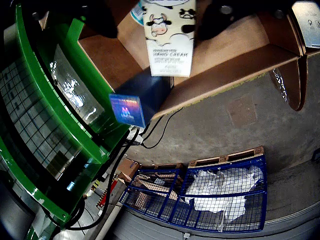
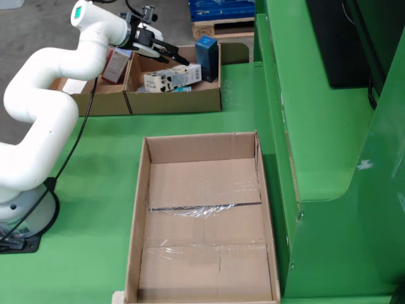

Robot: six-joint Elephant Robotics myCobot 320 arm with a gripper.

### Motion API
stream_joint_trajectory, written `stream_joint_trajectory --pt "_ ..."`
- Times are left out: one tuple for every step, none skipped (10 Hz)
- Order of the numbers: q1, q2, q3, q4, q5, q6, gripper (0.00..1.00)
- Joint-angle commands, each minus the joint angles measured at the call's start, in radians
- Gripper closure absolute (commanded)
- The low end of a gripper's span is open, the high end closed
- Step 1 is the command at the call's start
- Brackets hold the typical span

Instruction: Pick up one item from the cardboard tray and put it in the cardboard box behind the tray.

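Note:
A white hand cream carton with a cow pattern (image 2: 171, 79) lies on its side in the cardboard tray (image 2: 177, 102) at the back of the green table. A blue box (image 2: 206, 52) stands upright beside it. My gripper (image 2: 171, 57) is open and hovers just above the carton. In the wrist view the carton (image 1: 169, 40) sits between my two dark fingers (image 1: 227, 15), which straddle it without clearly pressing on it, and the blue box (image 1: 128, 110) is to its left. A large open cardboard box (image 2: 202, 209) stands empty nearer the camera.
A second cardboard tray (image 2: 95, 102) to the left holds a reddish carton (image 2: 114, 64). A raised green ledge (image 2: 304, 114) runs along the right side. A blue wire crate on a pallet (image 1: 220, 200) stands on the floor beyond the table.

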Motion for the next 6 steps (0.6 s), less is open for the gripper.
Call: stream_joint_trajectory --pt "-0.007 0.031 0.029 0.014 -0.012 0.002 0.10" --pt "-0.007 0.031 0.029 0.014 -0.012 0.002 0.00" --pt "-0.007 0.031 0.029 0.014 -0.012 0.002 0.00" --pt "-0.007 0.031 0.029 0.014 -0.012 0.002 0.00" --pt "-0.007 0.031 0.029 0.014 -0.012 0.002 0.00" --pt "-0.007 0.031 0.029 0.014 -0.012 0.002 0.00"
